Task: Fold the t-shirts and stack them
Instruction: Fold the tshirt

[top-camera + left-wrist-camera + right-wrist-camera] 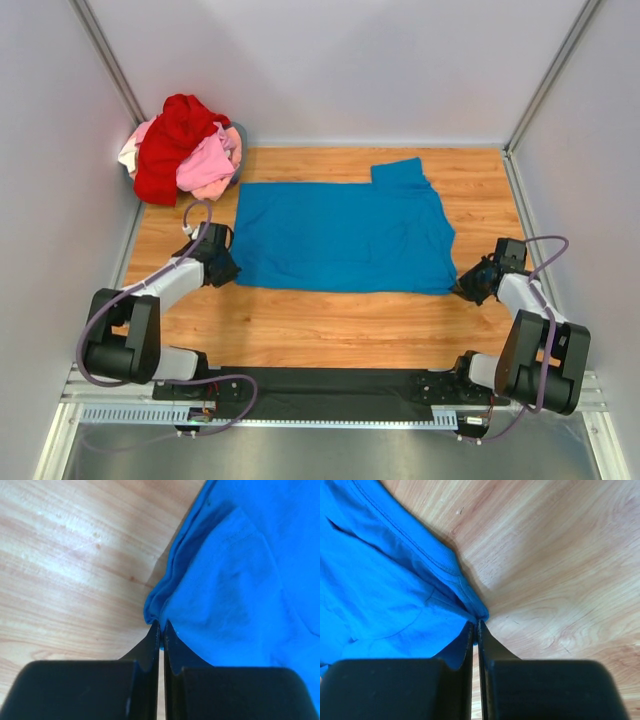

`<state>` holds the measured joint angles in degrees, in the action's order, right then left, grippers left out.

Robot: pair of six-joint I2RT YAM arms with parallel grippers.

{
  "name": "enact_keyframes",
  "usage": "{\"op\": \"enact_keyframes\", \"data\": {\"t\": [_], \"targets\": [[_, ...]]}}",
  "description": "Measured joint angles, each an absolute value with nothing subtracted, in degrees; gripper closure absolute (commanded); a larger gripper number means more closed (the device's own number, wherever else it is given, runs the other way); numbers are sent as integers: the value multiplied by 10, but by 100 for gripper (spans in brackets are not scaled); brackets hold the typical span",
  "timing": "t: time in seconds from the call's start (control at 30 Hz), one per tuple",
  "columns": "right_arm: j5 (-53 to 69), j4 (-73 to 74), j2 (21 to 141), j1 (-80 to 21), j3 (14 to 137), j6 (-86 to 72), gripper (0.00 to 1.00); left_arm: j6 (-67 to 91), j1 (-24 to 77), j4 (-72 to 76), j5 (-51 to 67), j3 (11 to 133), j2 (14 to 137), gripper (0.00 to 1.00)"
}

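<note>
Pinching one near corner of the blue shirt [340, 235] with the left gripper [161, 625], fingers [148, 652] pressed almost together on a small bunch of cloth right at the tips. Same on the other side with the right gripper [476, 625]: squeezed narrow, biting the other near corner just at the tips.

Spread flat on the table [300, 320], stretched between the two grippers and reaching away from both, with one sleeve [398, 172] poking out at the far edge. Far past the left gripper, off to its outer side, a heap of the red shirt [170, 135], the pink shirt [205, 165] and a bit of the whitish shirt [128, 157], none folded yet.

The blue shirt is already folded in half lengthwise.

Could slip free, with so little cloth between the fingers. Could go crooked if lifted higher or faster on one side. Could slide the whole shirt along the wood if pulled too low. Might also catch only the top layer at the doubled-over left corner and leave the bottom layer behind.
</note>
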<state>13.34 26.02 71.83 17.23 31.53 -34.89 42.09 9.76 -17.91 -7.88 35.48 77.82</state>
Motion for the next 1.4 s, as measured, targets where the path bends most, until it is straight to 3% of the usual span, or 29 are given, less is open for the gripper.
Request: {"op": "enact_keyframes", "data": {"t": [0.2, 0.73, 0.8, 0.83, 0.87, 0.93, 0.97, 1.03, 1.23, 1.4], "targets": [[121, 270, 716, 190, 330, -349, 100, 420, 98, -202, -96, 362, 771, 100], [98, 338, 598, 191, 347, -343, 100, 424, 98, -320, -90, 331, 596, 100], [102, 352, 576, 191, 341, -345, 95, 428, 98, -334, -84, 324, 576, 99], [104, 361, 566, 191, 339, -349, 72, 431, 97, -340, -78, 319, 564, 90], [108, 366, 555, 191, 338, -359, 59, 432, 97, -347, -74, 314, 550, 62], [109, 375, 536, 191, 338, -370, 34, 434, 97, -359, -64, 306, 524, 39], [104, 379, 529, 191, 339, -375, 31, 436, 97, -368, -62, 304, 512, 25], [89, 395, 526, 192, 351, -376, 29, 437, 97, -394, -60, 313, 493, 16], [61, 407, 575, 188, 471, -373, 27, 394, 96, -458, -41, 457, 506, 15], [77, 394, 736, 125, 659, -345, 28, 312, 96, -458, -28, 598, 545, 16]]}}
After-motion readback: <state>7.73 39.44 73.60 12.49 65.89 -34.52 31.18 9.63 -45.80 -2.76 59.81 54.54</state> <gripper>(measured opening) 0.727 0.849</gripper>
